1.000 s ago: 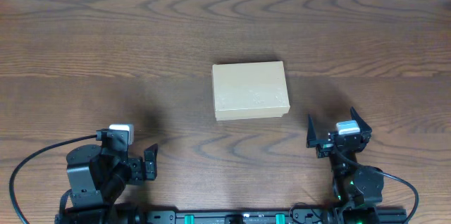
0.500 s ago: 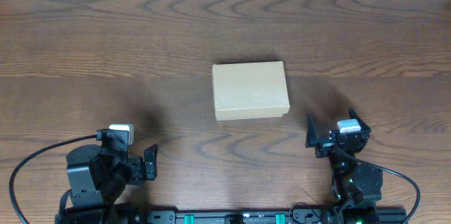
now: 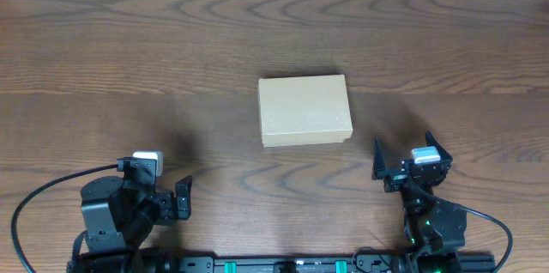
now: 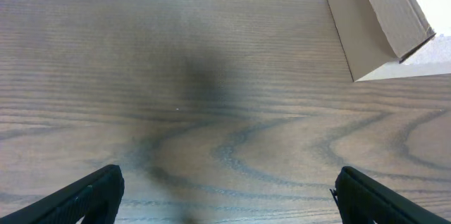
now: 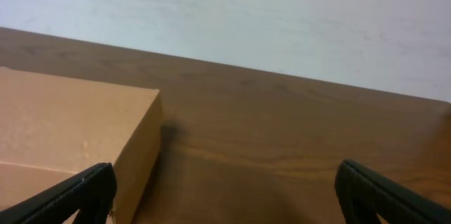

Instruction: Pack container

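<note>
The container (image 3: 304, 110) is a plain tan cardboard box with its lid closed, lying flat on the wooden table (image 3: 129, 58) near the middle. It also shows at the top right of the left wrist view (image 4: 373, 20) and at the left of the right wrist view (image 5: 70, 139). My left gripper (image 3: 183, 197) is open and empty at the front left, well short of the box; its fingertips frame bare wood (image 4: 225, 196). My right gripper (image 3: 403, 158) is open and empty at the front right, just right of the box's near corner (image 5: 225, 196).
A pale wall (image 5: 282, 20) rises beyond the table's far edge. A black cable (image 3: 51, 189) loops from the left arm's base at the front left. No other objects lie on the table.
</note>
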Tool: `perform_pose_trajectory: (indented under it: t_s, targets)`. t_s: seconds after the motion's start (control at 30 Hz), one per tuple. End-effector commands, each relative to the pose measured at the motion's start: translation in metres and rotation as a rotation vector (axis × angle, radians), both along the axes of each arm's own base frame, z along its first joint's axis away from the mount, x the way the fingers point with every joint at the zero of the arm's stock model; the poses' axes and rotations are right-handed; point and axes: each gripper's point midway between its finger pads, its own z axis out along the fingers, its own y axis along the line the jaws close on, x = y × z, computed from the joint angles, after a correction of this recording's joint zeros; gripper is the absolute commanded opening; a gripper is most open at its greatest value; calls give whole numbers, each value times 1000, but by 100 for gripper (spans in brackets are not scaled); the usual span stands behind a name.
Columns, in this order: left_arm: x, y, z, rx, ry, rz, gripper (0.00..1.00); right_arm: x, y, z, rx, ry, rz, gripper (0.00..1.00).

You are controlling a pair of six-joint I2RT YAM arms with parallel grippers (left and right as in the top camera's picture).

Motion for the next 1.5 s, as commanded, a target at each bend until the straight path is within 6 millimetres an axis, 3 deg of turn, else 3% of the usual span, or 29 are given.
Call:
perform_pose_trajectory:
  t_s: [0.0, 1.13, 1.23, 1.4, 1.47]
  targets:
    - [0, -1, 2, 1, -9, -7, 96, 0, 0, 0, -7, -4, -5, 99]
    - [1, 4, 2, 32, -11, 4, 95, 0, -1, 0, -11, -5, -5, 99]
    - [13, 12, 12, 87, -83, 13, 95, 0, -1, 0, -11, -5, -5, 99]
    - [53, 19, 56, 257, -393, -59, 95, 0, -1, 0, -11, -5, -5, 99]
    - [59, 19, 66, 290, -491, -61, 95, 0, -1, 0, -11, -5, -5, 99]
